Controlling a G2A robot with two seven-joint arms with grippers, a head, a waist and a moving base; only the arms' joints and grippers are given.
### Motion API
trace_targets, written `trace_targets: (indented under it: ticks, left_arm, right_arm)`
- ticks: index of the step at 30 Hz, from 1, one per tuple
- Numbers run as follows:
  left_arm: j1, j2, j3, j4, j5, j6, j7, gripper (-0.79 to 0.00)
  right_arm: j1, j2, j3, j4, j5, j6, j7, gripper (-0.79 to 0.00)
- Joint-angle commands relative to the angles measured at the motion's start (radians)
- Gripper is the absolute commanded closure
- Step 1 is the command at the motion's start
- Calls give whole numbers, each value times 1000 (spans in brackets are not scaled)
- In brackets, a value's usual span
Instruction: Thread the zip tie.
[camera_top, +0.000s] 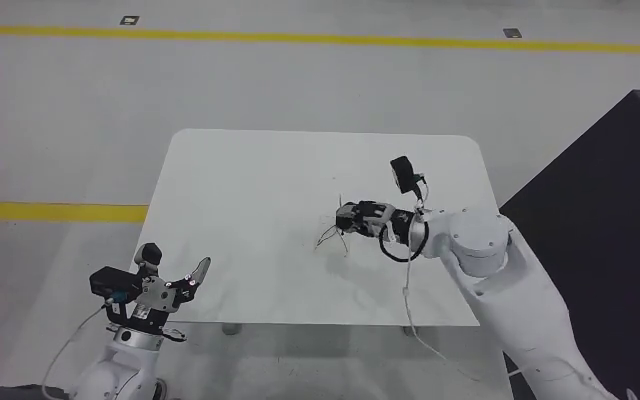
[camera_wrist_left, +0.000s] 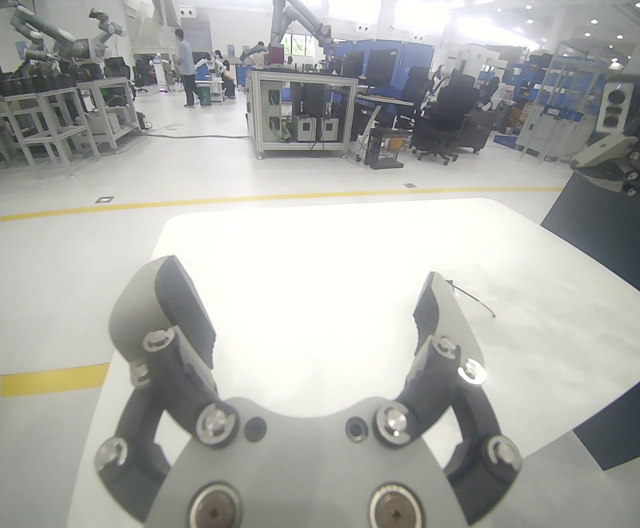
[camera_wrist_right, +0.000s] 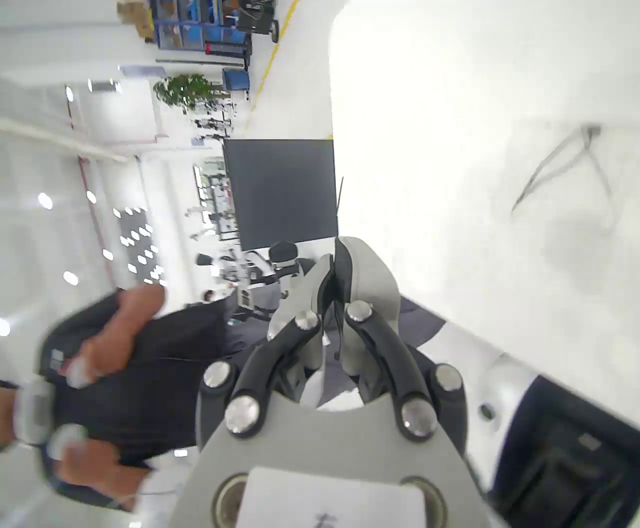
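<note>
My right gripper hovers over the middle of the white table, shut on a thin black zip tie whose strap sticks out past the fingertips. Loose zip ties lie crossed on the table just beside that gripper. My left gripper stands open at the table's front left corner with nothing between its fingers. From there one loose zip tie lies well ahead on the tabletop.
A dark floor panel borders the table on the right. Yellow floor lines run behind and to the left of the table. Bare tabletop spreads between the two grippers.
</note>
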Motion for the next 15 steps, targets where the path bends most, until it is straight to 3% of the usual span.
trace_targets:
  ticks: [1, 5, 15]
  left_arm:
    - [0, 0, 0, 0, 0, 0, 0, -785]
    - [0, 0, 0, 0, 0, 0, 0, -785]
    - [0, 0, 0, 0, 0, 0, 0, -785]
  right_arm:
    - [11, -6, 12, 61, 164, 128, 12, 0]
    - [17, -21, 26, 139, 393, 210, 53, 0]
    - [17, -21, 26, 139, 393, 210, 53, 0]
